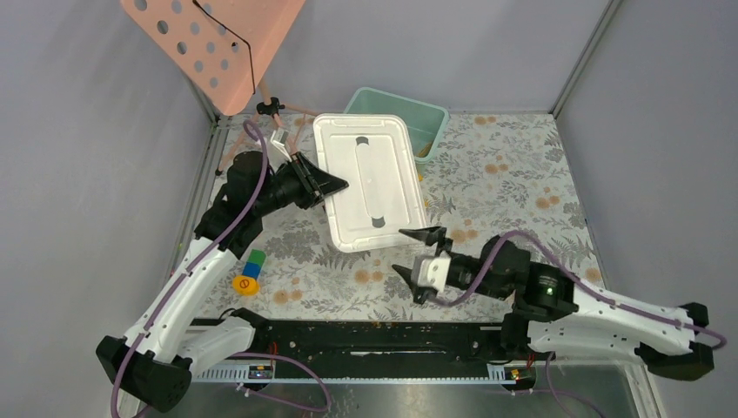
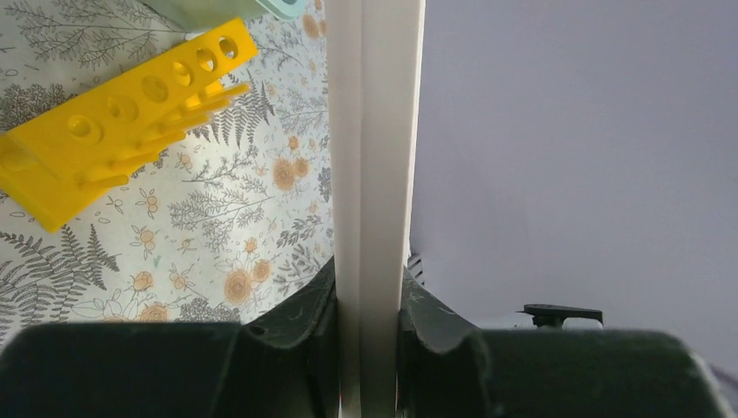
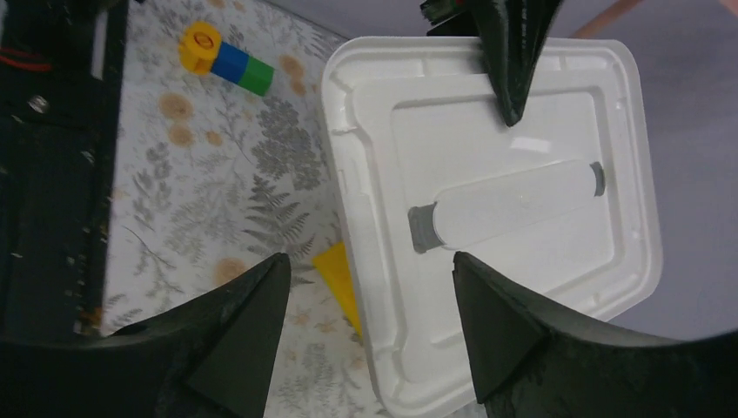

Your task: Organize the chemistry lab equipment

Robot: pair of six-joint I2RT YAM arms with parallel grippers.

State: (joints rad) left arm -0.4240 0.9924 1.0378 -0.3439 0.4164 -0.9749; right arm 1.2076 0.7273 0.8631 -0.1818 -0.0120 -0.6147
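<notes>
We see a table point(image 1: 513, 165) with a flower-pattern cover. On it lie a green-blue-yellow block stack point(image 1: 251, 271) at the left, a teal bin point(image 1: 431, 122) at the far side, and a yellow test-tube rack point(image 2: 104, 139).

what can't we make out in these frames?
- Rack: in the top view it is hidden under the lid. The right wrist shows one corner, and in the left wrist view its end runs off the left edge.
- Bin: in the top view the lid covers the near left part of it, and the contents are too small to tell.
- Bottle, tubes: in no view.
- Pink stand: cut off by the top edge of the top view.
</notes>
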